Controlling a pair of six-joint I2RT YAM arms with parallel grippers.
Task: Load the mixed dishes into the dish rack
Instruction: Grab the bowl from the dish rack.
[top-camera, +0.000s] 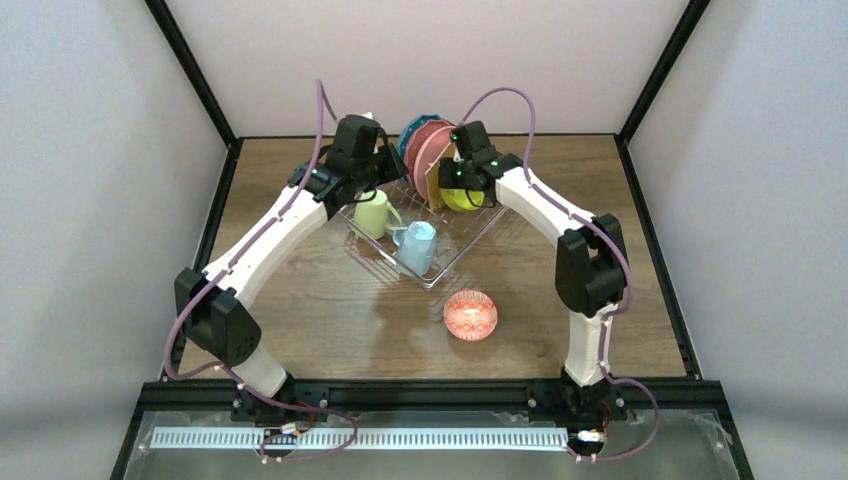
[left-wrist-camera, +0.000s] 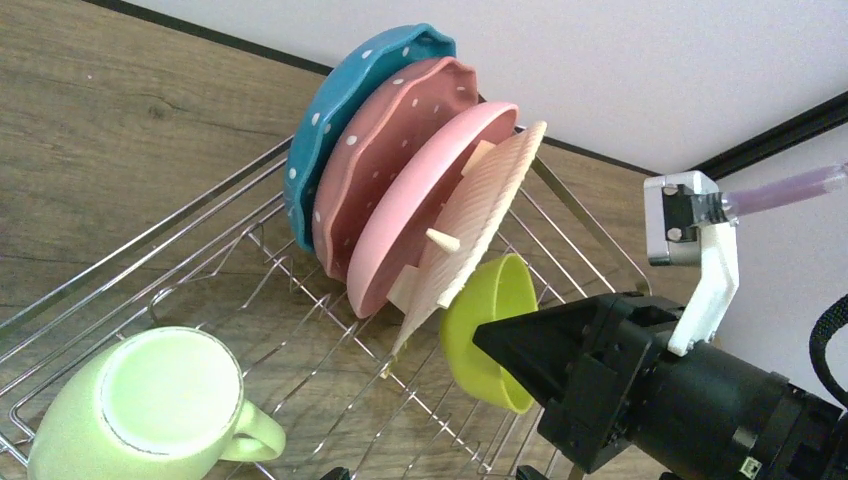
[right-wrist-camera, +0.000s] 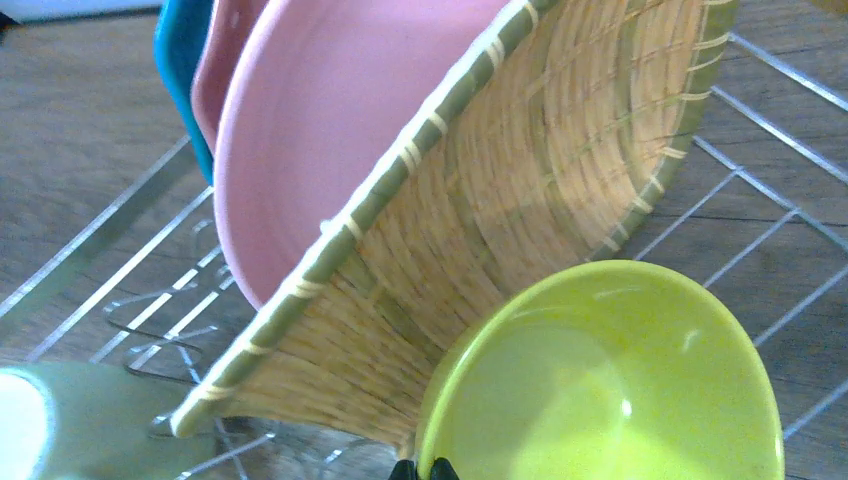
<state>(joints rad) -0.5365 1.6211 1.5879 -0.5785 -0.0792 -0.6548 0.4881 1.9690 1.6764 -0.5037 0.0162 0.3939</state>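
The wire dish rack holds a blue dotted plate, two pink plates and a woven tan plate, all standing on edge. A lime bowl stands tilted against the woven plate. My right gripper is shut on the bowl's rim, its black fingers reaching in from the right. A pale green mug and a light blue mug lie in the rack's near part. My left gripper hovers open over the rack, holding nothing. A red-patterned bowl sits on the table.
The rack's wire tines stick up between the mug and the plates. The wooden table is ringed by a black frame and white walls. The red-patterned bowl lies in front of the rack's near corner.
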